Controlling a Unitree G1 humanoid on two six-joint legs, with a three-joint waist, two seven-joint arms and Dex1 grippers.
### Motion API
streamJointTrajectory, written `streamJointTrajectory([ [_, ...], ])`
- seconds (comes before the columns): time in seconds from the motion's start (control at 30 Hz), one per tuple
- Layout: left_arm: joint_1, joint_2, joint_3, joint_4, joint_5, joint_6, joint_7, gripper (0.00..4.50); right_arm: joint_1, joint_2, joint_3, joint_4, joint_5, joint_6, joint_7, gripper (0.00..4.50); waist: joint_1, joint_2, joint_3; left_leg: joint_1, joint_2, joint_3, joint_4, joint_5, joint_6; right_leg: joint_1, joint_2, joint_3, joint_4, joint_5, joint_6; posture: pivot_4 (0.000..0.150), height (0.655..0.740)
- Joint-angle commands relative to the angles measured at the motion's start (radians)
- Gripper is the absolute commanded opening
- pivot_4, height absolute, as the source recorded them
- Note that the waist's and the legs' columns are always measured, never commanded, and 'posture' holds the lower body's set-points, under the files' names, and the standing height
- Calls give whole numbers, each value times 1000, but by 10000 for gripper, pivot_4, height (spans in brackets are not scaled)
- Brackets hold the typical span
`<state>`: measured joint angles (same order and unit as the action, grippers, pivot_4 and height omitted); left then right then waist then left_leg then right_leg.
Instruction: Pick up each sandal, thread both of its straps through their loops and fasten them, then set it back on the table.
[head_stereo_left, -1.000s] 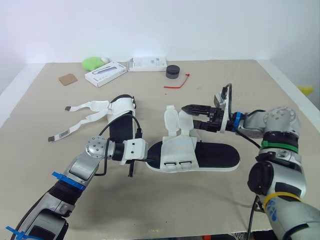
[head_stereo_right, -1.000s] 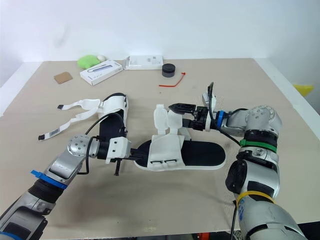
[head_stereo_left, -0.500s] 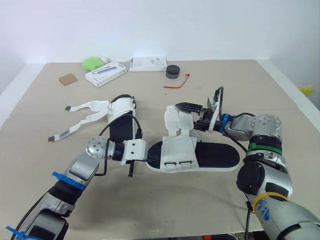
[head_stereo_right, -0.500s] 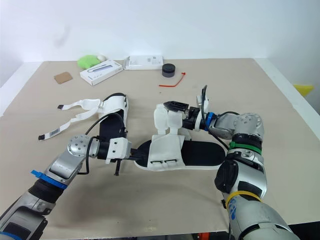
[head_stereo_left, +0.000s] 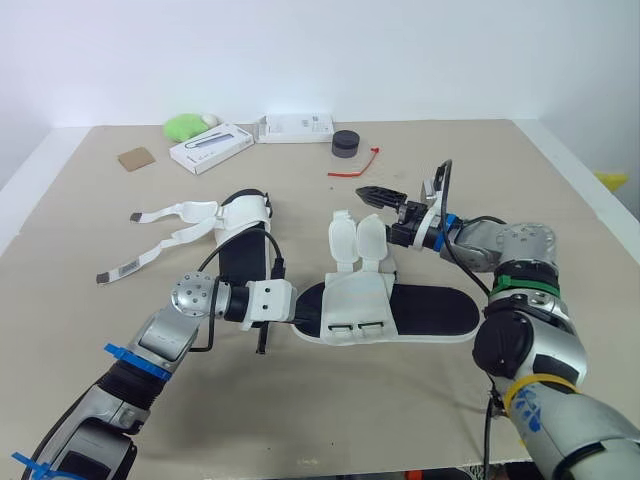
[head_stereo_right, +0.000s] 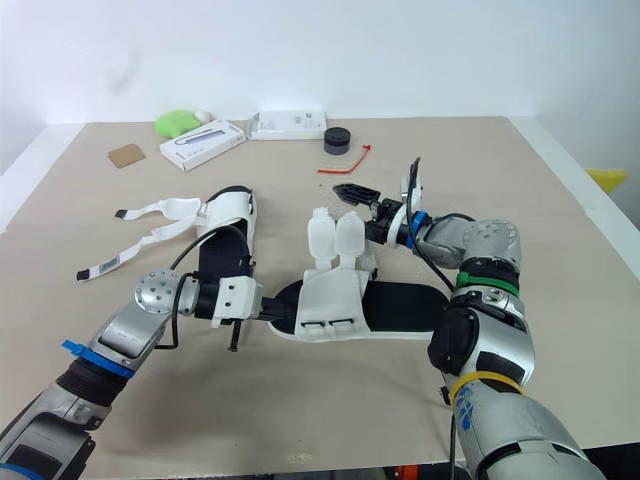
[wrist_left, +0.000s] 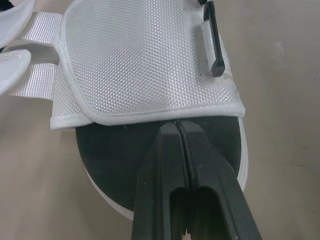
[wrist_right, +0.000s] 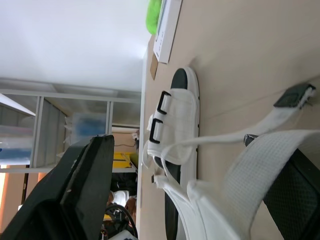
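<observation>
Black-soled white mesh sandal (head_stereo_left: 425, 312) flat on beige tabletop (head_stereo_left: 300, 420), both white straps (head_stereo_left: 356, 240) loose, unthreaded. Left tool (wrist_left: 178, 131) clenched, tips pressing toe end. Right tool (head_stereo_left: 385, 198) released, hovering just above straps. Risk: regrasp misses floppy strap; pull slides weakly pinned sandal.

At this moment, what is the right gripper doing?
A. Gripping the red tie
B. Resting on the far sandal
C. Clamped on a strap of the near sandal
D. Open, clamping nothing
D: the right gripper has its fingers spread wide, hanging just past the upright strap ends of the near sandal.
</observation>
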<state>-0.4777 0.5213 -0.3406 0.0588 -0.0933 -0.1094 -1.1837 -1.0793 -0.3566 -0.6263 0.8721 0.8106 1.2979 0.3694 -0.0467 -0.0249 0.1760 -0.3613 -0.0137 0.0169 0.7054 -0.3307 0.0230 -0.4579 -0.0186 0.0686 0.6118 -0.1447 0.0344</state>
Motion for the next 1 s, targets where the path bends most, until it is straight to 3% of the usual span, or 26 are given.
streamJointTrajectory([
  [0.03, 17, 4, -25, 8, 24, -1, -7, 0, -46, -23, -6, 10, 6, -33, 23, 44586, 0, 0, 0, 0, 0, 0, 0, 0, 0, 0, 0, 0, 0, 0, 0, 1500, 7400],
  [0.6, 20, 1, -32, 8, 27, -4, -10, 0, -67, -67, 69, 0, -14, -49, 116, 44586, 0, 0, 0, 0, 0, 0, 0, 0, 0, 0, 0, 0, 0, 0, 0, 1500, 7400],
  [0.7, 21, 0, -33, 7, 27, -4, -9, 0, -44, -64, 108, -27, -32, -60, 136, 36947, 0, 0, 0, 0, 0, 0, 0, 0, 0, 0, 0, 0, 0, 0, 0, 1500, 7400],
  [0.8, 22, 0, -34, 6, 27, -3, -10, 0, -42, -66, 112, -22, -42, -79, 142, 25426, 0, 0, 0, 0, 0, 0, 0, 0, 0, 0, 0, 0, 0, 0, 0, 1500, 7400],
  [0.9, 22, 0, -35, 7, 28, -4, -11, 0, -52, -75, 127, -22, -53, -99, 178, 9048, 0, 0, 0, 0, 0, 0, 0, 0, 0, 0, 0, 0, 0, 0, 0, 1500, 7400],
  [0.93, 22, 0, -36, 6, 28, -5, -10, 0, -53, -78, 138, -28, -58, -105, 196, 7647, 0, 0, 0, 0, 0, 0, 0, 0, 0, 0, 0, 0, 0, 0, 0, 1500, 7400],
  [0.97, 22, 0, -36, 6, 27, -5, -11, 0, -53, -80, 148, -33, -64, -110, 209, 2589, 0, 0, 0, 0, 0, 0, 0, 0, 0, 0, 0, 0, 0, 0, 0, 1500, 7400],
  [1.0, 23, 0, -37, 6, 28, -4, -10, 0, -51, -82, 161, -41, -70, -115, 224, 401, 0, 0, 0, 0, 0, 0, 0, 0, 0, 0, 0, 0, 0, 0, 0, 1500, 7400],
])
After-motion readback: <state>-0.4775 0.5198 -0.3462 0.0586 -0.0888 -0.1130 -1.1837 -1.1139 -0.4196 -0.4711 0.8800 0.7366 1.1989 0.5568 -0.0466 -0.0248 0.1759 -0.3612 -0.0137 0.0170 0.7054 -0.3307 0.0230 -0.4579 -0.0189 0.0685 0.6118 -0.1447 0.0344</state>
